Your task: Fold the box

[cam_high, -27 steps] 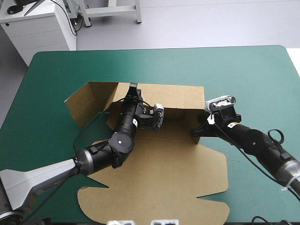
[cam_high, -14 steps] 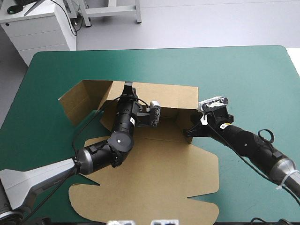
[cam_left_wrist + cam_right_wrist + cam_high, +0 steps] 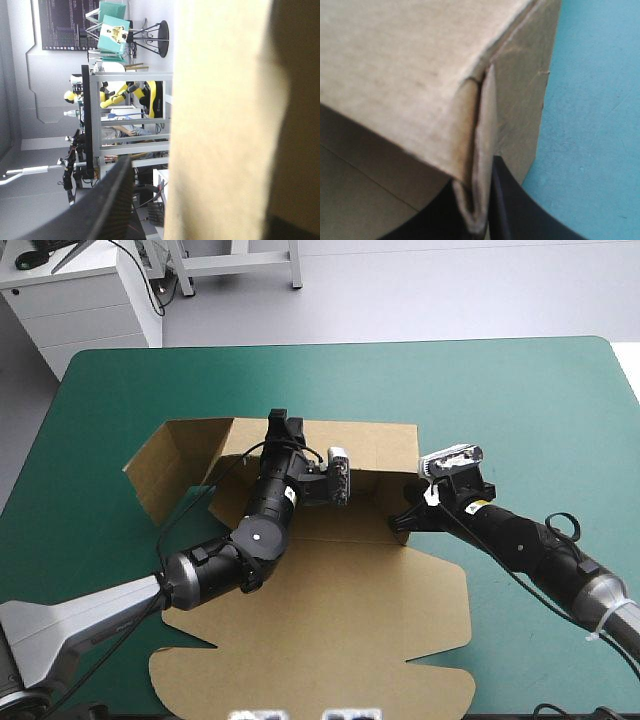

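Observation:
The brown box (image 3: 330,610) lies as a large cut sheet on the teal-green cover, its far wall (image 3: 380,445) raised upright. A left side flap (image 3: 170,465) is lifted and angled outward. My left gripper (image 3: 284,423) sits over the top edge of the far wall. In the left wrist view the board (image 3: 220,125) stands between the black fingers (image 3: 112,200), and the left gripper (image 3: 210,165) is opening. My right gripper (image 3: 403,523) is at the wall's right corner. There its fingers (image 3: 515,205) pinch the folded board edge (image 3: 479,150), right gripper (image 3: 476,175) shut.
The teal-green cover (image 3: 500,380) stretches wide beyond the box toward the far edge and to the right. The sheet's near flaps (image 3: 300,685) reach close to the table's front edge. Cover (image 3: 590,125) also shows beside the box corner.
The box and the right gripper have shifted slightly toward the table's left. The left side flap has swung a little, and the left gripper sits slightly farther back on the wall.

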`<action>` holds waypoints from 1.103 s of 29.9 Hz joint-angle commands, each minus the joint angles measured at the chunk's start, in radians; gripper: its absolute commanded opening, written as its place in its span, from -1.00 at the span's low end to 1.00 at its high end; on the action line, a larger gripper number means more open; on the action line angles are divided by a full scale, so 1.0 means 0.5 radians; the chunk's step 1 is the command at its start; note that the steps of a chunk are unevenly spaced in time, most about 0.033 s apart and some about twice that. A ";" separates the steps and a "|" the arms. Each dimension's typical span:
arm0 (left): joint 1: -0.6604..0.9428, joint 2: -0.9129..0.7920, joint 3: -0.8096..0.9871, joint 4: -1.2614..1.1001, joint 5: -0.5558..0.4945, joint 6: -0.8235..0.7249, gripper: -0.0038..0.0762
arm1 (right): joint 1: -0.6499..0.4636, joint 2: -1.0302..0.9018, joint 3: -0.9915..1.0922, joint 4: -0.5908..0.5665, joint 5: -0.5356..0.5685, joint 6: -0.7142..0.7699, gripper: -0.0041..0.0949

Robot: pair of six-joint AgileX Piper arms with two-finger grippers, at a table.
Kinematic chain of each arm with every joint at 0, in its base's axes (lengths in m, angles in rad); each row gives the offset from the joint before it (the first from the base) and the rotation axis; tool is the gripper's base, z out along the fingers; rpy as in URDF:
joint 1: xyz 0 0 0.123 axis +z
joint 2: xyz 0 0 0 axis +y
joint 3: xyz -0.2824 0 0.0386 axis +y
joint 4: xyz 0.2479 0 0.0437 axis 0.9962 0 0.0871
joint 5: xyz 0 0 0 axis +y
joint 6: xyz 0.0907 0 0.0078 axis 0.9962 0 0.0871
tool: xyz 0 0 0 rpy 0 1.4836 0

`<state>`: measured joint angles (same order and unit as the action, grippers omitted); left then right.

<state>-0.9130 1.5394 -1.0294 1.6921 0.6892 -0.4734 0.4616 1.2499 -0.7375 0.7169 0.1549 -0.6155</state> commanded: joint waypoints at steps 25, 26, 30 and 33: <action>-0.563 -0.089 -0.231 0.281 0.272 -0.052 0.33 | -0.101 0.085 -0.552 -1.959 0.652 1.638 -0.92; -0.573 -0.097 -0.231 0.281 0.268 -0.052 0.33 | -0.101 0.085 -0.552 -1.963 0.654 1.649 -0.92; -0.591 -0.128 -0.231 0.281 0.208 -0.087 0.33 | -0.101 0.085 -0.552 -1.999 0.656 1.699 -0.92; -0.619 -0.177 -0.231 0.281 0.186 -0.087 0.33 | -0.102 0.085 -0.552 -2.022 0.656 1.728 -0.92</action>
<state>-1.2030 1.5162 -1.1084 1.6842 0.7624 -0.5007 0.4190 1.3140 -0.9792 -0.2460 0.5254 0.2329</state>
